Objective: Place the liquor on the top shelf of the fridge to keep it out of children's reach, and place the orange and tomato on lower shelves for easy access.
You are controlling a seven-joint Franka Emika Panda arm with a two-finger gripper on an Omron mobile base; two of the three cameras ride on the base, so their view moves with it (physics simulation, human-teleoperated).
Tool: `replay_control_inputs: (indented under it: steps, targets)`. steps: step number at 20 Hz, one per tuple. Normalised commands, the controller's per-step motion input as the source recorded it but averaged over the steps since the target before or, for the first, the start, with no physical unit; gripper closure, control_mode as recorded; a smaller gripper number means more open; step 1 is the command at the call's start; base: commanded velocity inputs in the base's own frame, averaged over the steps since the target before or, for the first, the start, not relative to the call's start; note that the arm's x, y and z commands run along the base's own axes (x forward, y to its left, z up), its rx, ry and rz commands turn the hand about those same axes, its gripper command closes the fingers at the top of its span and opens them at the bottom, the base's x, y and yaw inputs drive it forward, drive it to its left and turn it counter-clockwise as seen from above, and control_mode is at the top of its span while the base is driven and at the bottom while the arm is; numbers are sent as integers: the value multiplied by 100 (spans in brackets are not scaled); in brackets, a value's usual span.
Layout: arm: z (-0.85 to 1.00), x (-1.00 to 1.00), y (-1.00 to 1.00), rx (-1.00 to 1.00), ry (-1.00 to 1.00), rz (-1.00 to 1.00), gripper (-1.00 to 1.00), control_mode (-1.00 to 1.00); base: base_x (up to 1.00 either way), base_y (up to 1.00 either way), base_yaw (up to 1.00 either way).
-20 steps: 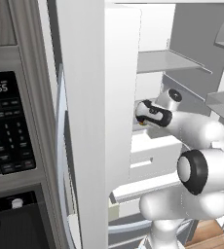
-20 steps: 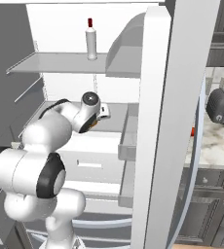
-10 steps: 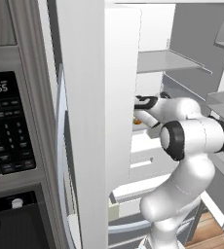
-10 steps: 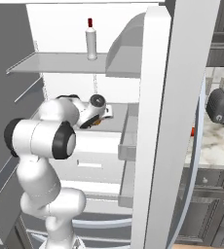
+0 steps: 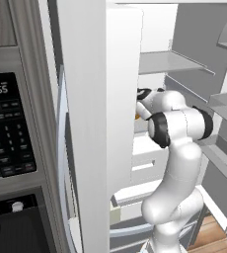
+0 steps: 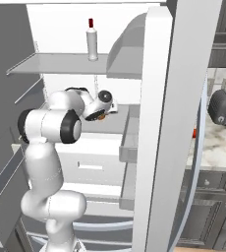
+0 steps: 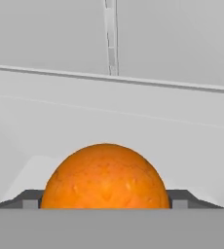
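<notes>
The gripper [image 7: 105, 204], its jaws clamped on the orange [image 7: 105, 177], should lower it gently onto a lower shelf [image 6: 93, 142] before it opens.

light: bright, even — rendered | shadows: soft, faint | glare: none | focus: sharp

The white, dark-jointed arm [image 6: 48, 147] is raised from its base and bent at the elbow, and its two-finger gripper [image 6: 105, 112] is closed around a small ball.
</notes>
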Motion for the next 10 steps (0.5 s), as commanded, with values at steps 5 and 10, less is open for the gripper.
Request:
replay_control_inputs:
  steps: [5,10]
  targets:
    - [-8,-4,0,0,-6,0,-100,-100,0,0,0]
    - [0,-40,16,-1,-9,0,-100,-100,0,0,0]
